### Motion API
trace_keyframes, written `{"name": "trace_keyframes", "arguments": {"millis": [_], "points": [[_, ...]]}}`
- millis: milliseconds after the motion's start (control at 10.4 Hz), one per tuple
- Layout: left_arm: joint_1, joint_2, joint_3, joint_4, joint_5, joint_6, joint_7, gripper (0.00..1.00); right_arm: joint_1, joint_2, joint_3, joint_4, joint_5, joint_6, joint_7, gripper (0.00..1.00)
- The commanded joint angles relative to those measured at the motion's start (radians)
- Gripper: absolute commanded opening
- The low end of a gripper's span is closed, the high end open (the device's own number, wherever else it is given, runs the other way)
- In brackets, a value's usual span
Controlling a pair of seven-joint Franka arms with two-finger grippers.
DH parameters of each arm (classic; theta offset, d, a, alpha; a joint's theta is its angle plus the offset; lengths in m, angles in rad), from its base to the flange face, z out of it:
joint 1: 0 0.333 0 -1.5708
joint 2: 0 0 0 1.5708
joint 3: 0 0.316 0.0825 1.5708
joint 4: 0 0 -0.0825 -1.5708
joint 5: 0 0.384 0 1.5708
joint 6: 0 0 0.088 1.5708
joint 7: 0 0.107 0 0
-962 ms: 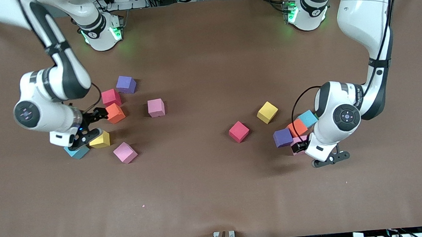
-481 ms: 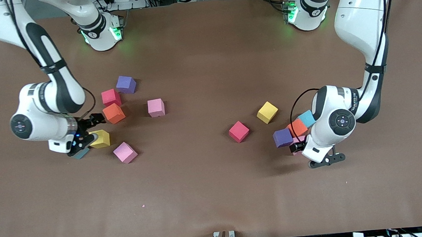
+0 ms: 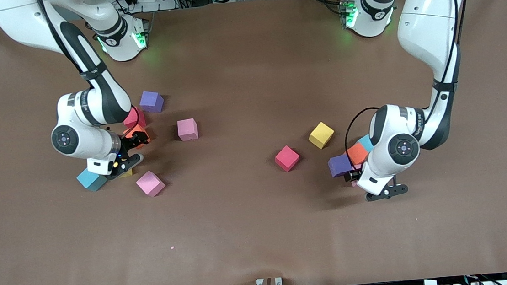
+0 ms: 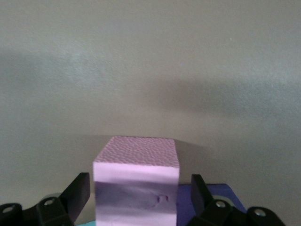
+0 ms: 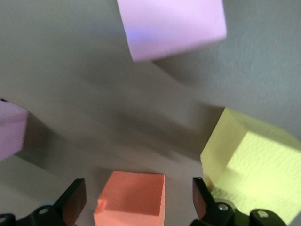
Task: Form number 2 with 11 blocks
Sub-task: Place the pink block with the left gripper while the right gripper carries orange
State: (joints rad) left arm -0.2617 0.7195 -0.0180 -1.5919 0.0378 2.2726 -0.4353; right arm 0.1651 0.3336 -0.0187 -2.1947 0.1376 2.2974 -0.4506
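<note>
The blocks lie loose in two clusters, and no number 2 is in view. My left gripper (image 3: 357, 178) is open around a pink block (image 4: 136, 183), with a gap on each side. That block stands beside a purple block (image 3: 339, 165), an orange one (image 3: 357, 153) and a light blue one (image 3: 366, 142). My right gripper (image 3: 132, 148) is open over an orange block (image 5: 131, 200), which lies between its fingers (image 5: 75, 200) untouched. Next to it is a yellow block (image 5: 254, 169).
Near the right gripper are a light blue block (image 3: 91, 179), two pink blocks (image 3: 150, 183) (image 3: 187, 129), a red block (image 3: 134, 117) and a purple block (image 3: 151, 101). Toward mid-table lie a red block (image 3: 287, 158) and a yellow block (image 3: 320, 134).
The right gripper has moved from over the light blue and yellow blocks to over the orange block. The left gripper has shifted slightly toward the purple block, its fingers a little narrower.
</note>
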Motion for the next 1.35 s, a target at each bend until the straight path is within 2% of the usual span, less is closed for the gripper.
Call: {"name": "trace_keyframes", "arguments": {"millis": [0, 96, 289, 481, 674, 962, 1059, 1155, 1251], "points": [[-0.005, 0.003, -0.003, 0.017, 0.013, -0.024, 0.003, 0.50, 0.007, -0.085, 0.003, -0.088, -0.003, 0.011, 0.000, 1.00], [-0.005, -0.002, -0.006, 0.020, 0.013, -0.031, 0.003, 0.46, 0.004, -0.088, 0.003, -0.099, -0.003, 0.013, 0.001, 1.00], [-0.004, -0.028, -0.016, 0.030, 0.020, -0.070, 0.006, 0.46, 0.004, -0.084, 0.003, -0.117, -0.003, 0.025, 0.007, 1.00], [-0.004, -0.096, -0.017, 0.029, 0.021, -0.119, 0.076, 0.46, 0.004, -0.077, 0.003, -0.158, -0.003, 0.086, 0.007, 1.00], [-0.004, -0.178, -0.078, 0.029, 0.022, -0.213, 0.112, 0.46, 0.005, -0.068, 0.005, -0.206, -0.003, 0.172, 0.007, 1.00], [-0.004, -0.273, -0.179, 0.020, 0.013, -0.362, 0.054, 0.46, 0.001, -0.048, 0.005, -0.209, -0.001, 0.188, 0.010, 1.00], [-0.004, -0.288, -0.233, 0.017, 0.011, -0.421, -0.057, 0.46, 0.001, -0.047, 0.005, -0.221, -0.001, 0.198, 0.010, 0.63], [-0.004, -0.298, -0.290, 0.017, 0.011, -0.456, -0.182, 0.46, -0.001, -0.048, 0.005, -0.221, -0.001, 0.200, 0.013, 0.31], [-0.004, -0.308, -0.348, 0.006, 0.005, -0.464, -0.269, 0.46, -0.004, -0.053, 0.005, -0.220, -0.001, 0.197, 0.013, 0.20]]}}
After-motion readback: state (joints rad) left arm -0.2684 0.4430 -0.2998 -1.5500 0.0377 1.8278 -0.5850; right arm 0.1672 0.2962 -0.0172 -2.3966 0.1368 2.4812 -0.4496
